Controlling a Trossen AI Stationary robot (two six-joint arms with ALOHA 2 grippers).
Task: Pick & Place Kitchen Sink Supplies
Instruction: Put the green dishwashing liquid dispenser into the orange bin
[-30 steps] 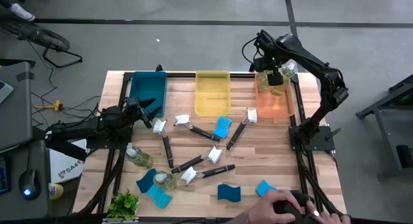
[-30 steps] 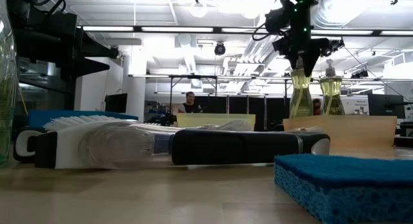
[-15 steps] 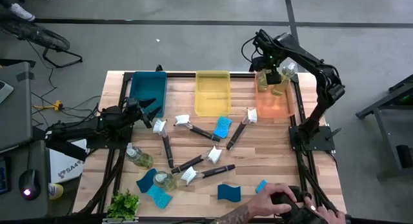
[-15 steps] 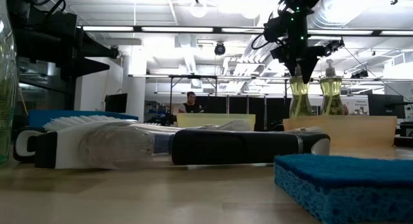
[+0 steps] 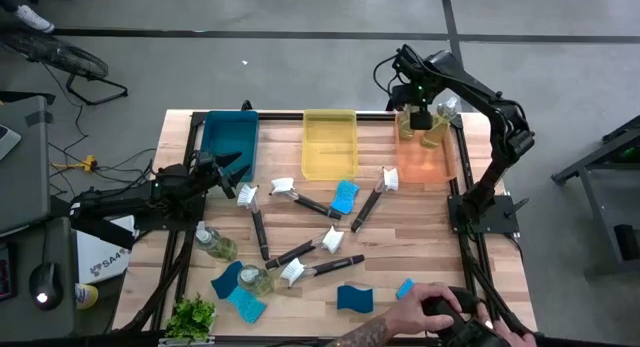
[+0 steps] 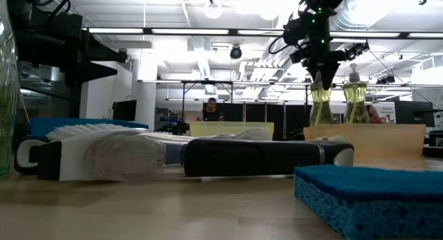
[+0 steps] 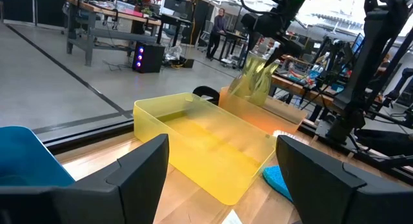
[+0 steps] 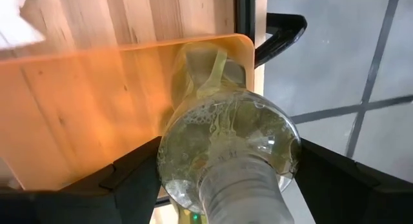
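The high view is showing the whole table (image 5: 400, 242). The right gripper (image 5: 421, 118) is hovering over the far right orange bin (image 5: 420, 169), above a bottle (image 5: 432, 137) standing in it. The left gripper (image 5: 233, 165) is waiting at the left, just near of the blue bin (image 5: 228, 135). The yellow bin (image 5: 329, 147) is sitting between the two bins.

Only this view is catching all the loose supplies. Brushes (image 5: 300, 200) and sponges (image 5: 344, 195) are lying mid-table, two more bottles (image 5: 213, 243) are lying near left, and a plant (image 5: 192, 315) is at the near left corner. A person's hand (image 5: 440, 312) is reaching in at the near right edge.

The low view is adding that two bottles are standing upright in the orange bin, one of them (image 6: 320, 105) directly under the right gripper (image 6: 322, 66). It is also showing a brush (image 6: 173, 157) and a sponge (image 6: 367, 191) close up.

The right wrist view is looking straight down the bottle (image 8: 229, 153). The fingers (image 8: 135, 175) are flanking its neck with gaps on both sides, so the gripper is released and grasping nothing. The left wrist view is showing its fingers (image 7: 139, 169) spread wide and empty.

The bins are translucent plastic with rounded corners. The bottle is clear and bulbous, holding bubbly yellow-green liquid. The sponge is blue and porous. The brush has a black handle and white bristles. The tabletop is pale wood planks.
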